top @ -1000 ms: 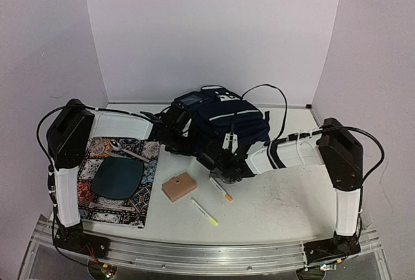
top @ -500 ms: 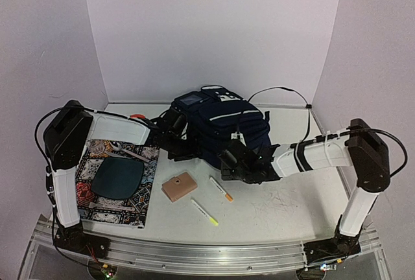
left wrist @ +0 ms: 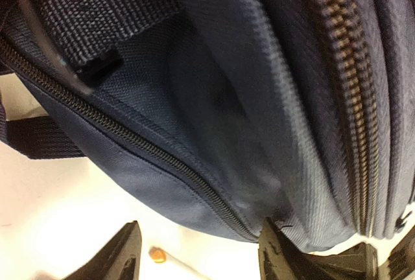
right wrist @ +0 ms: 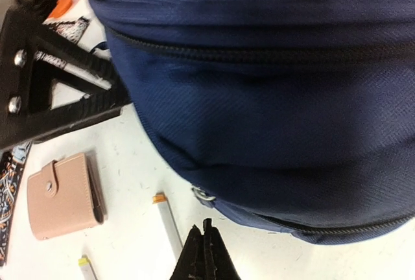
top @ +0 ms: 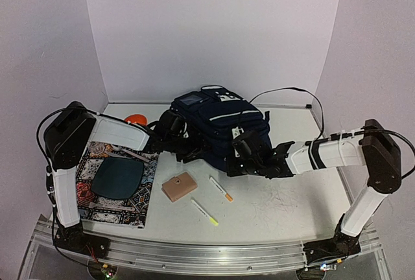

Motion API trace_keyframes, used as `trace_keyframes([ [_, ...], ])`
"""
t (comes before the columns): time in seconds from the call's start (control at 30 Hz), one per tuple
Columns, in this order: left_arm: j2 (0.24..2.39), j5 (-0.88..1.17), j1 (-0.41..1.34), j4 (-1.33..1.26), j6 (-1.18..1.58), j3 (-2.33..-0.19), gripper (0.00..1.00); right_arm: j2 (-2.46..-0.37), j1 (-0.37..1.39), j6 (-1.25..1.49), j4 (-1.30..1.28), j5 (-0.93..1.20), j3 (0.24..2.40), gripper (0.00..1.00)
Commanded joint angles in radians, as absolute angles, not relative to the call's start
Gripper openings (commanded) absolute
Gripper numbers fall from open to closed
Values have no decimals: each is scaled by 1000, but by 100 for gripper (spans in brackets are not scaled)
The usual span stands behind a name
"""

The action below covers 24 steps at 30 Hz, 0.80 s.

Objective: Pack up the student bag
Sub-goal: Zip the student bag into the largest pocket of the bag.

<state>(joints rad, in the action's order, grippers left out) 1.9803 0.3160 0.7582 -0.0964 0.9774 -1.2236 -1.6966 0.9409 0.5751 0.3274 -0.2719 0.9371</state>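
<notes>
Two claws meet the student bag (top: pixel 224 124): the left claw (left wrist: pixel 198 259) has spread wider, while the right claw (right wrist: pixel 204 249) is pressed together, its arm stretched farther right.

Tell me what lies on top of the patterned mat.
A dark teal rounded-square plate lies in the middle of the mat, with a spoon near its far edge. The left arm covers the mat's far-left corner, so anything there is hidden.

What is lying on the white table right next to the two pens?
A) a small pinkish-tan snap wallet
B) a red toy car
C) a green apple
A: the small pinkish-tan snap wallet lies on the white table, just beside the orange-tipped white pen and the yellow-tipped white pen.
</notes>
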Motion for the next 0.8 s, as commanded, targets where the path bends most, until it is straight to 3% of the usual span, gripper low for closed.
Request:
trace_keyframes([
  [0.0, 1997, 338, 763, -170, 1005, -1254, 56, -1675, 937, 574, 331, -249, 946, 17],
  [0.37, 1938, 247, 853, -222, 737, -1162, 52, -1563, 849, 592, 385, -129, 832, 37],
  [0.77, 1988, 382, 870, -322, 600, -1194, 51, -1500, 820, 609, 447, -115, 744, 41],
])
